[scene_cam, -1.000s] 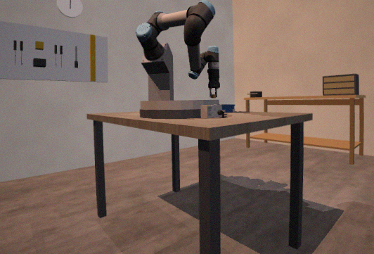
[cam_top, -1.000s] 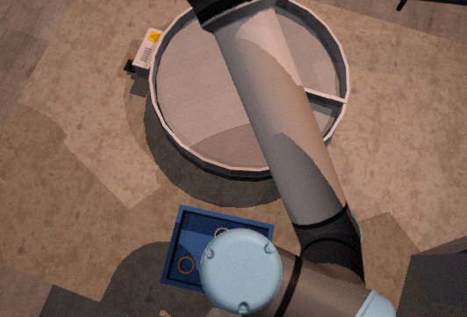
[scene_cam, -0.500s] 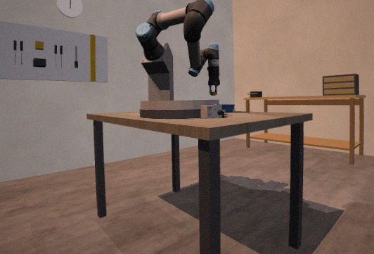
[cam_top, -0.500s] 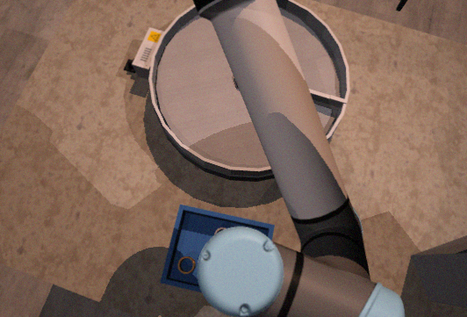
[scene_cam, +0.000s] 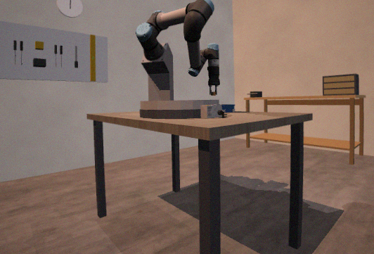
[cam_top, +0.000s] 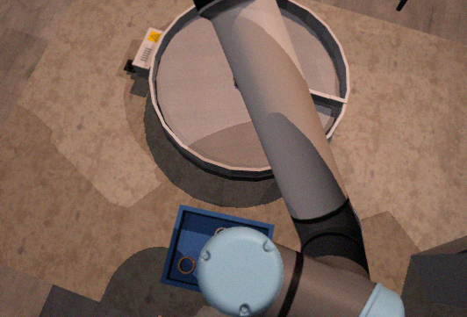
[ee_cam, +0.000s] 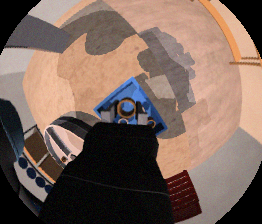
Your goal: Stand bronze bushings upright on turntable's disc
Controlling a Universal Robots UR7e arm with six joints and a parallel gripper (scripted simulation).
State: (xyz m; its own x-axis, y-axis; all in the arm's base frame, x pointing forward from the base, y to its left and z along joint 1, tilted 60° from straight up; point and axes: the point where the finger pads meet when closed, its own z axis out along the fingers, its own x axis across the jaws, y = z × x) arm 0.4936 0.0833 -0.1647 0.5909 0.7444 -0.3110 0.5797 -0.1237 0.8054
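Well, the turntable is what matters now: from the gripper it lies up the frame in the top view, and towards the lower left in the wrist view. The gripper is closed on a bushing, its fingers partly apart at the ring's width. By its colour I take that one for bronze; it hangs above the crate, which sits at the lower centre of the top frame. Its open end faces the wrist camera, so its long axis seems to run along the fingers, upright already. I judge the next move to be mostly a sideways carry, without tilting, over the wall and down onto the disc, whose left part in the top frame looks roomiest. Low travel could clip the wall. One more bronze-looking ring remains at the crate's lower left in the top view
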